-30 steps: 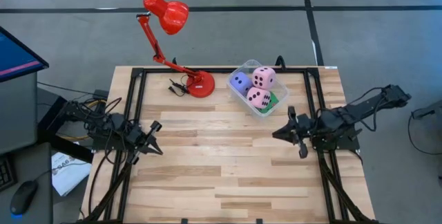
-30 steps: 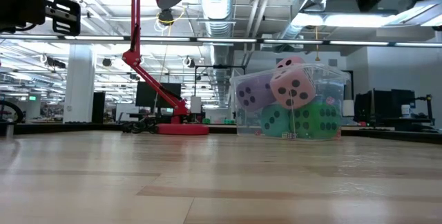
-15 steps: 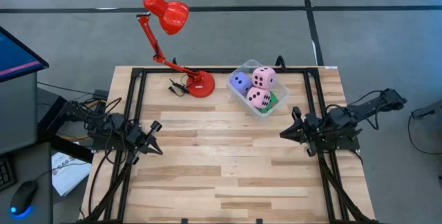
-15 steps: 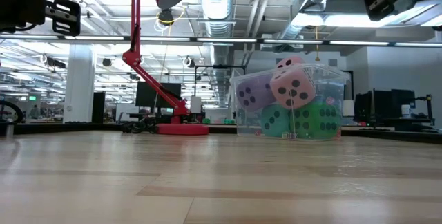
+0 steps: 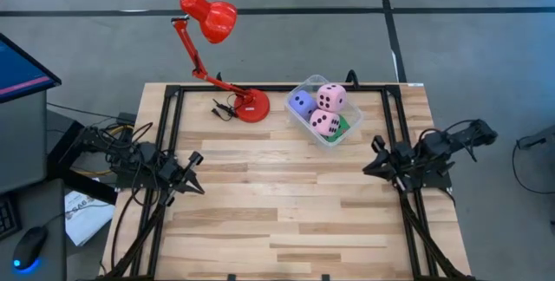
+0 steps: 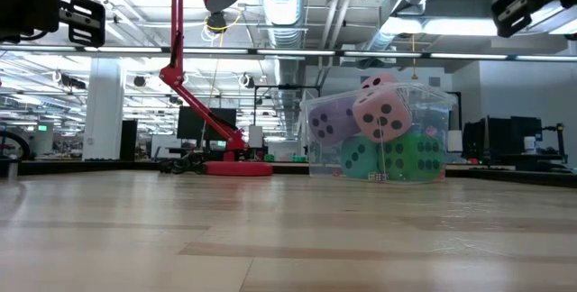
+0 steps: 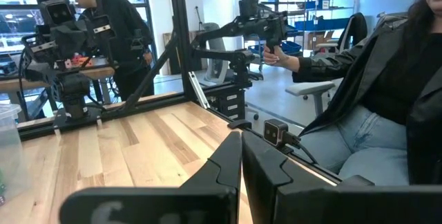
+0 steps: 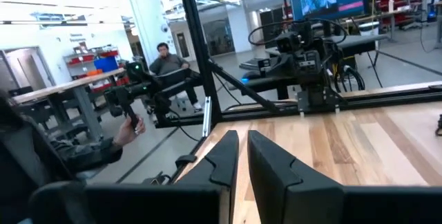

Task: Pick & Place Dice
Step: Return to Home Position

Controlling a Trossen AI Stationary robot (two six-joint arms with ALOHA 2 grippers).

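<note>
The dice sit in a clear tub [image 6: 433,103] at the far edge of the surface [image 5: 277,220], right of the middle and just beside the base of a red lamp [image 5: 251,106]. One pink die [image 5: 330,97] lies on top, a second pink die [image 5: 324,123] beside it, and a purple-blue die [image 5: 301,103] on the lamp's side. Beneath them are a green die [image 6: 419,157] and a cyan die [image 6: 361,157] against the tub's front wall.

The left pincer [image 7: 242,141] hangs over the surface's left edge with its fingers pressed together, pinching nothing. The right pincer [image 8: 242,140] hangs over the right edge, near the tub but apart from it. Its fingers are drawn together with only a thin slit between them, and they are empty too.
</note>
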